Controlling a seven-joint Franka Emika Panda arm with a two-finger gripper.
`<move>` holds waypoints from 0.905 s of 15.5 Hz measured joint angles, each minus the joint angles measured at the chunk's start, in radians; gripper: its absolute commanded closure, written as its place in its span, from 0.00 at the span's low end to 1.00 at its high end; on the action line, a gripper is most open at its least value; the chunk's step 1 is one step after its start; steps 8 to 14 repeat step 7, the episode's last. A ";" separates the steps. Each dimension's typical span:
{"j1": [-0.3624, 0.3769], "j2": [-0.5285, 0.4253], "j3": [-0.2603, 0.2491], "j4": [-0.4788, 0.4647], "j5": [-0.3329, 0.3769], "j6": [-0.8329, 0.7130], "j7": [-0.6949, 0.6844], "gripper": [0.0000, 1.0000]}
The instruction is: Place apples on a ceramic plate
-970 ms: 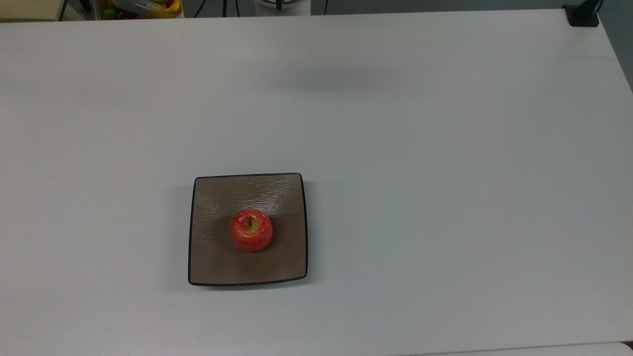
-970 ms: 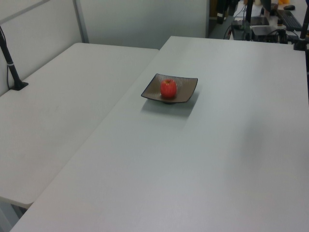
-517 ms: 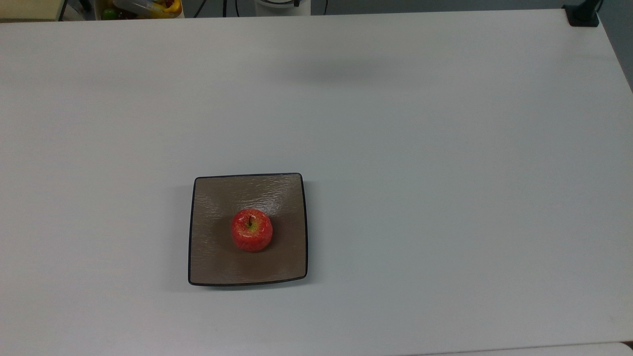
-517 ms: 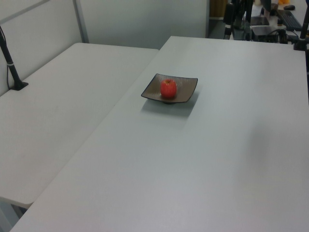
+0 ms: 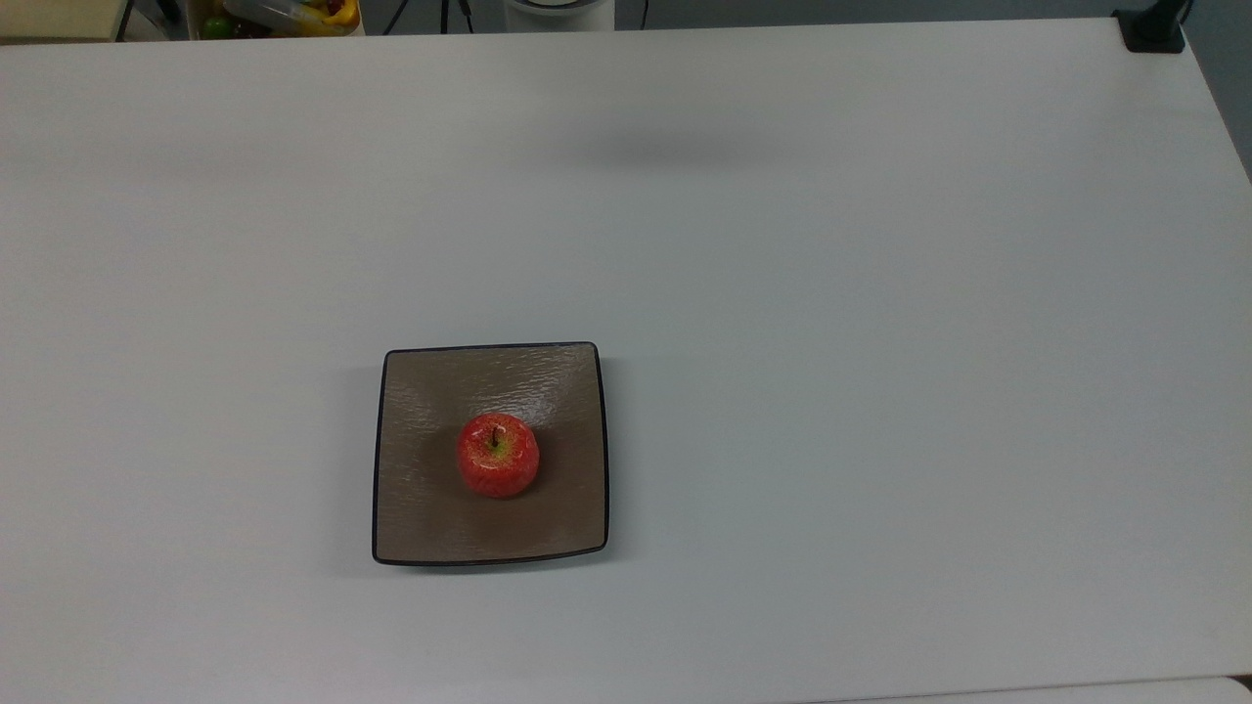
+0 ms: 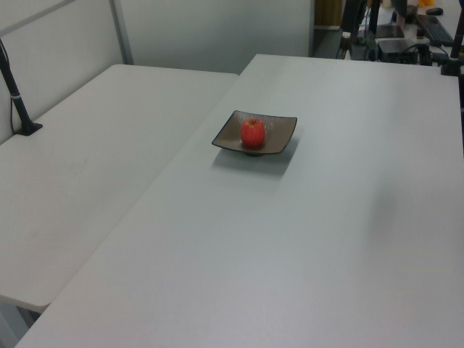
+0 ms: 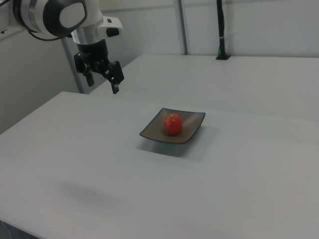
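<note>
Top view: the apple (image 5: pixel 498 455) sits upright, stem up, near the middle of the ceramic plate (image 5: pixel 421 391). The plate lies flat on the desk (image 5: pixel 880 342), toward the near edge and the top view's left of centre. Nothing else stands on the desk surface. A soft shadow lies near the far edge; compared with half a second and a second ago, apple and plate have not shifted at all.

Left view: the apple (image 6: pixel 253 133) rests inside the plate (image 6: pixel 279 129), touching only the plate. The plate sits close to the desk (image 6: pixel 290 254) edge that borders the adjoining desk. No movement of either against the earlier frames.

Right view: the pincer (image 7: pixel 102 73) hangs high above the far corner of the desk (image 7: pixel 99 164), well apart from the plate (image 7: pixel 192 127) and apple (image 7: pixel 173 123). Its fingers are spread and carry nothing.

Judgement: the only recent change is up at the arm's end, off the work area. With the apple settled on the plate and the pincer free and distant, the placement looks complete; no further step appears to be needed.
</note>
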 measured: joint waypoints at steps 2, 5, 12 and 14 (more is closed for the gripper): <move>-0.002 0.002 0.000 -0.001 0.005 0.000 -0.007 0.00; -0.002 0.004 0.001 -0.003 0.006 0.000 -0.010 0.00; -0.002 0.004 0.001 -0.003 0.006 0.000 -0.011 0.00; -0.002 0.004 0.001 -0.003 0.006 0.000 -0.011 0.00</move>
